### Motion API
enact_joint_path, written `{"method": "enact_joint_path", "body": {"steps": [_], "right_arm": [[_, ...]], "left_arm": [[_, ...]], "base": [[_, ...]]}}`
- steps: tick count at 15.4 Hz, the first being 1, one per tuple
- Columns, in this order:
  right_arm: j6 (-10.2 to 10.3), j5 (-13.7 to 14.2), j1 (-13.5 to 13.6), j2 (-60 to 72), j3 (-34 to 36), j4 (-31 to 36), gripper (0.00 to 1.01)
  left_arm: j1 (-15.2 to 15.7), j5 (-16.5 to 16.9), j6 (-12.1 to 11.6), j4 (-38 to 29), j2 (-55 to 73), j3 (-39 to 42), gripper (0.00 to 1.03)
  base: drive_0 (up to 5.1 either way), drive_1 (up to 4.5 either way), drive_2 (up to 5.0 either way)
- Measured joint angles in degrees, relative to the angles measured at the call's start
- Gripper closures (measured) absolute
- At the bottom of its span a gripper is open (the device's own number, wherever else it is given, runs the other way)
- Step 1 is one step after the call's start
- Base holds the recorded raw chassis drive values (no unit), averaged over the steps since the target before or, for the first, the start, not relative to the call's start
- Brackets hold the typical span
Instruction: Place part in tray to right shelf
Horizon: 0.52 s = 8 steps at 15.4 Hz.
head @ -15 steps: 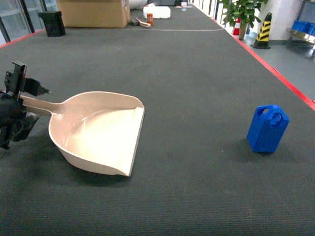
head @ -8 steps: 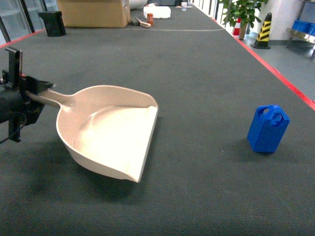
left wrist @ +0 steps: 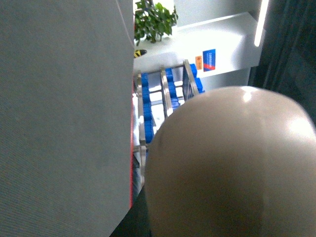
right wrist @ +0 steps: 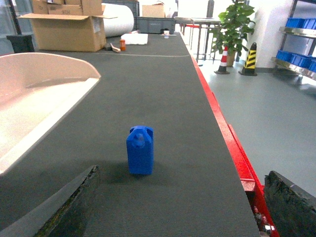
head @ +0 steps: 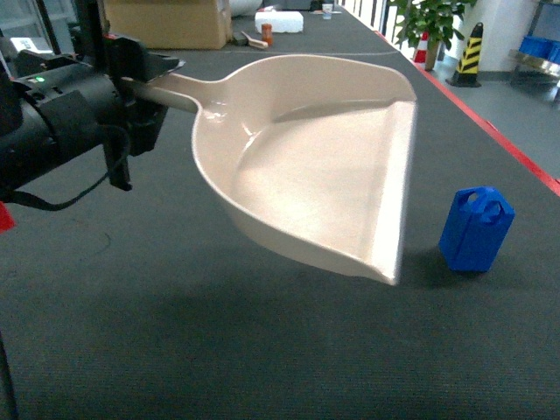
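the part (head: pixel 476 229) stands upright on the dark mat (head: pixel 289 350), just right of the tray (head: pixel 315 157), not touching it. the left gripper (head: pixel 131 74) pinches the tray's handle, holding it off the mat, lip tilted toward the part. the right gripper (right wrist: pixel 180 207) is spread wide in front of the part. a cardboard box (head: pixel 166 22) sits far beyond the tray.

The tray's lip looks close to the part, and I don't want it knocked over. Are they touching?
Apart. The right wrist view shows bare dark mat between the tray and the upright part.
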<state>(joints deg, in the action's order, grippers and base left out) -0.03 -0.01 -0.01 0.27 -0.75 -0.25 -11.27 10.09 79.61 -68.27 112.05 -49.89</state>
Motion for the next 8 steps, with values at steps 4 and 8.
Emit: {"method": "enact_joint_path", "body": {"steps": [4,8], "right_arm": [[0.0,0.0,0.0,0.0,0.0,0.0,0.03],[0.0,0.0,0.0,0.0,0.0,0.02,0.03]], "left_arm": [[-5.55,-3.26,5.44,-1.7,0.0,1.42,0.84],[-7.93,-3.45,7.54,-0.59,0.44,1.66,0.84]], "base": [[0.0,0.0,0.0],[0.0,0.0,0.0]]}}
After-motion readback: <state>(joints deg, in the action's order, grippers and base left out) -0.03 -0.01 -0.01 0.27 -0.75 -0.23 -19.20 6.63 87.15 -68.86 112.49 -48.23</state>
